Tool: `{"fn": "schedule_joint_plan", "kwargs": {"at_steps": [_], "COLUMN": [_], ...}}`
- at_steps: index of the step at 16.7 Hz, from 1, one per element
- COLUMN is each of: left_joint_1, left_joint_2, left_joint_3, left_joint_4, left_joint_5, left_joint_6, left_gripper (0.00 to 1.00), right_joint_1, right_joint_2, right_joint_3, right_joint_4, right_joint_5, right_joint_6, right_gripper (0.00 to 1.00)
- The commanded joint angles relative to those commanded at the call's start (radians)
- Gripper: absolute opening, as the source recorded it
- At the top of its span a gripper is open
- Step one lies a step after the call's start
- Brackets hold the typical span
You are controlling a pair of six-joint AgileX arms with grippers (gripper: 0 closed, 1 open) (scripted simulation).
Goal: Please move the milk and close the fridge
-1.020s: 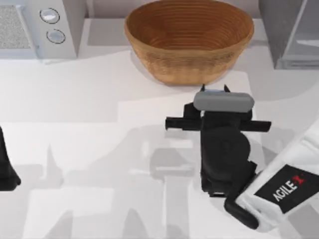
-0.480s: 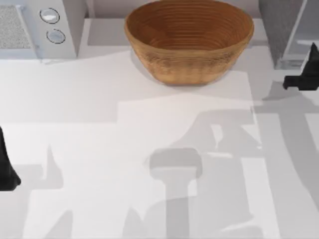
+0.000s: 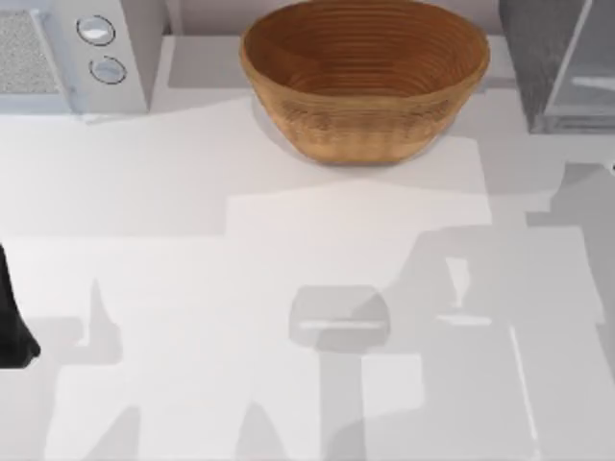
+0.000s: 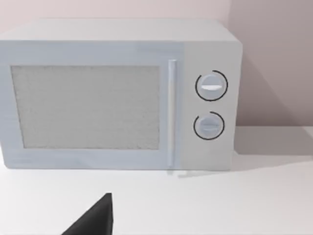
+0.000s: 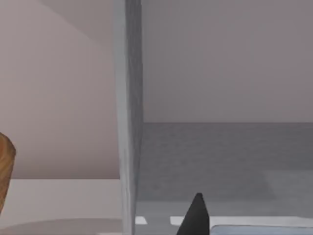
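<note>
The fridge (image 3: 562, 62) is seen at the table's (image 3: 192, 240) far right corner, its pale door panel (image 5: 128, 117) edge-on before the right gripper (image 5: 195, 218) — the open grey interior lies just beyond. Whether its fingers are spread cannot be told. The left arm (image 3: 12, 327) is parked at the left edge, facing the microwave (image 4: 117, 95) with 2 knobs. A basket (image 3: 365, 72) sits between both appliances.

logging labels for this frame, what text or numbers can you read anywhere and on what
None: no word, brand, number or sign can be read.
The microwave has two round knobs bearing only a bar mark each, no figures.
The wicker basket, the fridge and the table are unlettered.
The left gripper and the right gripper bear no lettering either.
</note>
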Motion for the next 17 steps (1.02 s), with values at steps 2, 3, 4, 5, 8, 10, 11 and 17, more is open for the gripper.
{"fn": "schedule_joint_plan", "kwargs": {"at_steps": [2, 3, 4, 5, 8, 10, 11, 17], "left_joint_1": [0.000, 0.000, 0.000, 0.000, 0.000, 0.000, 0.000, 0.000], "left_joint_2": [0.000, 0.000, 0.000, 0.000, 0.000, 0.000, 0.000, 0.000], "left_joint_3": [0.000, 0.000, 0.000, 0.000, 0.000, 0.000, 0.000, 0.000], "left_joint_4": [0.000, 0.000, 0.000, 0.000, 0.000, 0.000, 0.000, 0.000], "left_joint_5": [0.000, 0.000, 0.000, 0.000, 0.000, 0.000, 0.000, 0.000], "left_joint_6": [0.000, 0.000, 0.000, 0.000, 0.000, 0.000, 0.000, 0.000], "left_gripper": [1.00, 1.00, 1.00, 1.00, 1.00, 1.00, 1.00, 1.00], "right_joint_1": [0.002, -0.003, -0.013, -0.024, -0.062, -0.086, -0.098, -0.187], "right_joint_2": [0.005, 0.016, 0.039, 0.071, 0.226, 0.354, 0.419, 0.720], "right_joint_3": [0.006, 0.017, 0.040, 0.071, 0.220, 0.358, 0.434, 0.804], "right_joint_4": [0.002, 0.002, -0.003, -0.009, -0.030, -0.045, -0.052, -0.106], "right_joint_5": [0.002, -0.005, -0.018, -0.032, -0.080, -0.109, -0.122, -0.202], "right_joint_6": [0.001, 0.002, 0.003, 0.004, 0.005, 0.005, 0.004, -0.011], "right_gripper": [0.00, 0.00, 0.00, 0.00, 0.00, 0.00, 0.00, 0.00]}}
